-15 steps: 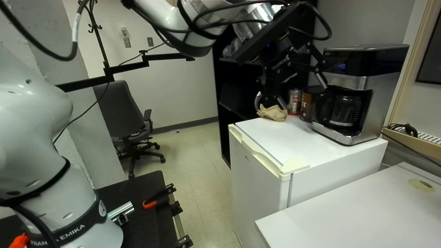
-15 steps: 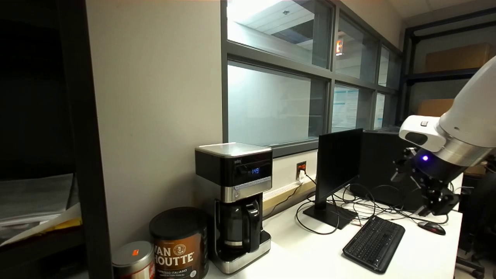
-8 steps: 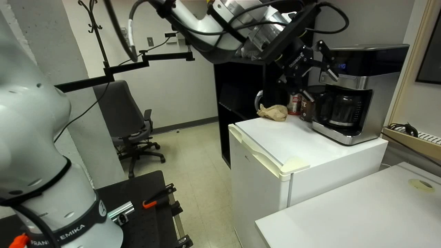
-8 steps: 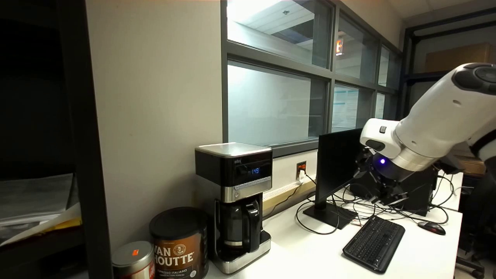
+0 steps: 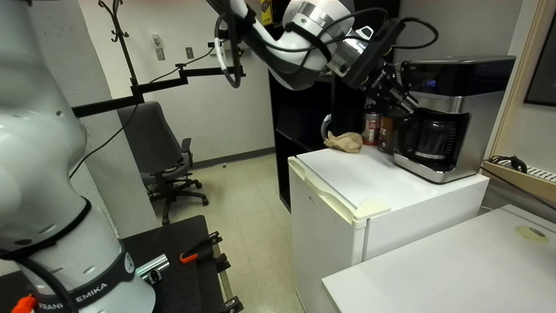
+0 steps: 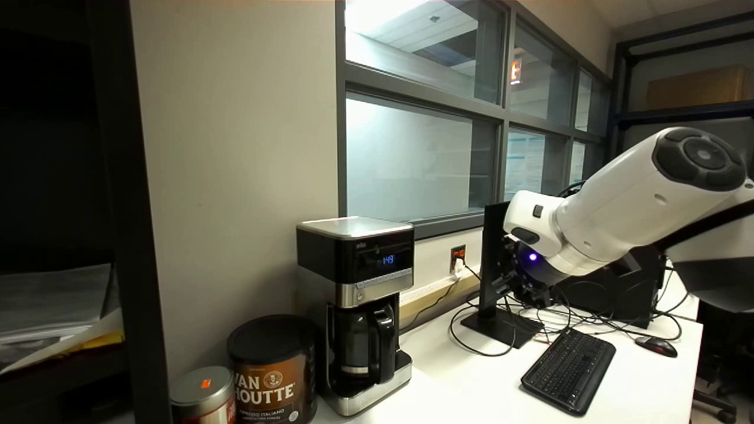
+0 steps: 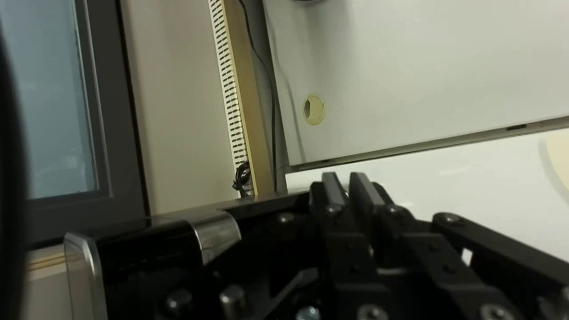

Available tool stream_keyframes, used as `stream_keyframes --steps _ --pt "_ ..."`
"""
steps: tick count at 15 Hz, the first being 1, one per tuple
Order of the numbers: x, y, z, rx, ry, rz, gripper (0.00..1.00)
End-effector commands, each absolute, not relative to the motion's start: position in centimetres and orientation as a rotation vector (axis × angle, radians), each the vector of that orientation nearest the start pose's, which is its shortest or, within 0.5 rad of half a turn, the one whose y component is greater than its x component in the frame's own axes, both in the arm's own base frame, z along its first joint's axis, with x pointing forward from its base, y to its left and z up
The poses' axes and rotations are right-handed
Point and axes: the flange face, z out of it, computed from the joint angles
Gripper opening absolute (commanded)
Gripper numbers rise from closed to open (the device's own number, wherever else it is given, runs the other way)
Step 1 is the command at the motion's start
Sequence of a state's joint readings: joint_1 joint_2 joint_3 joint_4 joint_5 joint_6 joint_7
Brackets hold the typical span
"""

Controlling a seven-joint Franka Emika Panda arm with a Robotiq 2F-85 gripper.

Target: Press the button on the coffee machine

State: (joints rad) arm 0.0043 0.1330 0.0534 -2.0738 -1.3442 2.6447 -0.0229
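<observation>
The black and silver coffee machine (image 5: 482, 117) stands on a white fridge top, its clock lit and a glass carafe (image 6: 355, 344) inside. Below the display runs a strip of small buttons (image 6: 384, 278), with a round button (image 6: 360, 296) beneath it. My gripper (image 5: 410, 105) overlaps the machine's front edge in an exterior view. In the exterior view facing the machine, a gap separates the gripper (image 6: 521, 294) from that front. The wrist view has the machine (image 7: 151, 262) at left; the gripper's fingertips (image 7: 331, 178) are close together, with a narrow bare gap between them.
A brown coffee can (image 6: 271, 377) and a smaller tin (image 6: 203, 391) stand beside the machine. Crumpled brown paper (image 5: 344, 142) lies on the fridge top (image 5: 347, 174). Behind the gripper are a monitor (image 6: 492, 253) and cables; a keyboard (image 6: 568, 371) lies on the white desk (image 5: 451, 269).
The arm has moved toward the coffee machine. My gripper's fingers have drawn from wide apart to nearly together. The machine and the things around it have stayed in place.
</observation>
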Motion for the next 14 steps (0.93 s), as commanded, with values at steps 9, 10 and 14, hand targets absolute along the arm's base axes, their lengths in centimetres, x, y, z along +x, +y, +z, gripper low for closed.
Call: stream_keyframes --steps 9,10,14 --pt "64.7 12.3 39.4 1.61 1.363 0.619 0.0" --pt "65.1 12.9 39.3 1.593 1.375 0.623 0.0" --pt "66.1 15.2 38.5 1.549 1.421 0.659 0.0"
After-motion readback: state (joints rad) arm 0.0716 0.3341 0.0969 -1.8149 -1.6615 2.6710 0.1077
